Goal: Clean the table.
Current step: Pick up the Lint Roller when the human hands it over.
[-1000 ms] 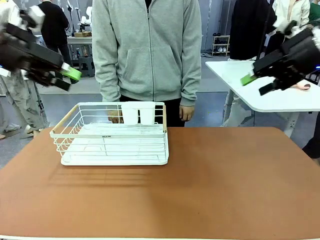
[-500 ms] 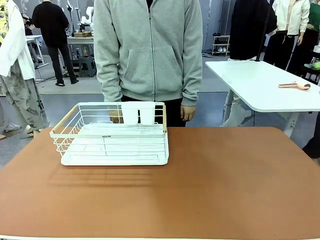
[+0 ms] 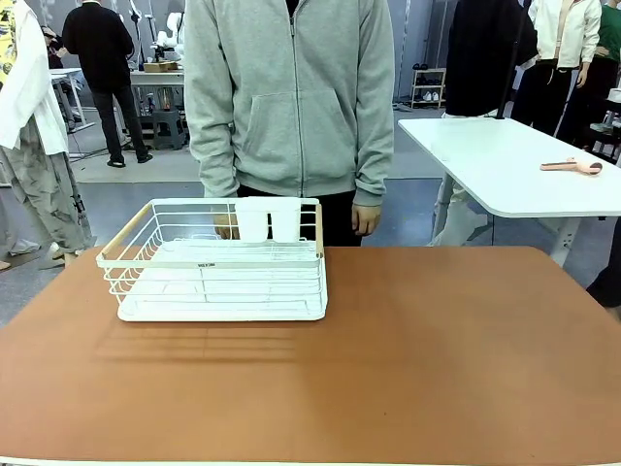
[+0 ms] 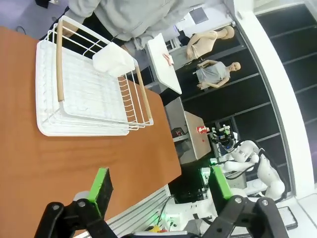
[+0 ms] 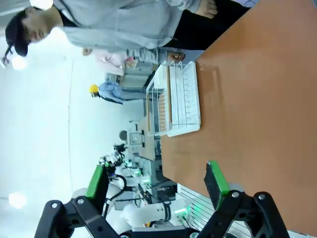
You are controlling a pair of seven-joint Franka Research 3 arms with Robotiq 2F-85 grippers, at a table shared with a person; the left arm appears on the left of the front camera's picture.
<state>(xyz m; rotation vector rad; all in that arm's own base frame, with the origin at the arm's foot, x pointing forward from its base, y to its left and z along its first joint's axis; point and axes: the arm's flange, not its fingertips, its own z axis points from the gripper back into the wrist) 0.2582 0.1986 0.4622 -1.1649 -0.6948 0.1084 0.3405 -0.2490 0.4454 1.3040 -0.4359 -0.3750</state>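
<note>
The reddish-brown worktop (image 3: pixel 437 349) is bare except for a white dish rack (image 3: pixel 223 311) at about ten o'clock from its middle. A person (image 3: pixel 291 97) stands close behind it at twelve o'clock. The left pincer (image 4: pixel 159 191) and the right pincer (image 5: pixel 156 186) both hang released, raised off the worktop, grasping nothing. I think the rack stays: leave it where it is, with the rest of the table bare.

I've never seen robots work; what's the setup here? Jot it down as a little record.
Table: reddish-brown top, holding one rack
Dish rack: white wire, left of the middle, near the far edge
Holder: white, inside the rack's far side
Person: grey hoodie, standing behind the rack
Left fingers: spread open, empty
Right fingers: spread open, empty
</note>
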